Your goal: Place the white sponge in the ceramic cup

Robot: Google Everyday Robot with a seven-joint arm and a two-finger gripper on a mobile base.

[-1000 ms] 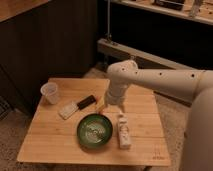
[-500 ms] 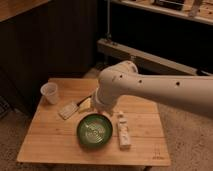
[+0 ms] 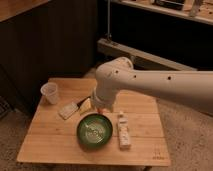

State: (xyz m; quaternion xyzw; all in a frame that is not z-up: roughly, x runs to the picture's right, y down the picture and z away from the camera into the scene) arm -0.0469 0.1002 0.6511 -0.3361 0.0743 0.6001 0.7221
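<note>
Currently the white sponge (image 3: 68, 110) lies flat near the worktop's (image 3: 55, 147) left edge, just nearside of the ceramic cup (image 3: 50, 92) at the far-left corner. Its long axis points toward my gripper (image 3: 90, 106), which hovers just right of it. Whether the gripper is spread or pressed together, I cannot tell.

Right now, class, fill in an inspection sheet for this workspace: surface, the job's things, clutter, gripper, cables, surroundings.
Surface: wooden table, slatted top, no spills seen.
Job's things: white sponge lies flat on the table; ceramic cup stands upright near the back left corner, apart from the sponge.
Clutter: green plate at front centre; white bottle lying on its side just picture-right of the plate.
Gripper: gripper high over the table between sponge and plate, largely hidden under the white arm.
Cables: nothing seen.
Surroundings: dark wall behind the table; speckled floor around it.
</note>
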